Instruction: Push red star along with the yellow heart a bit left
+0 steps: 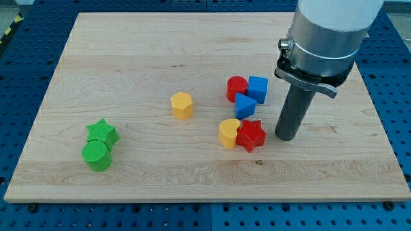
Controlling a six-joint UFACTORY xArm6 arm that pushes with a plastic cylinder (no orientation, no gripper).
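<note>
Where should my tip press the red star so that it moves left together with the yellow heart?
Judging by the layout, press the red star's right-hand side, coming from the view's right. My tip already stands there, apart from it, and the yellow heart touches the star's left side, so one leftward push should carry both.

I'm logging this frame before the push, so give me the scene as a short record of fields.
tip: my tip on the board, at the view's right of the red star, small gap
red star: touching yellow heart on its left
yellow heart
above pair: blue triangle, blue cube, red cylinder
elsewhere: yellow hexagon; green star, green cylinder
</note>
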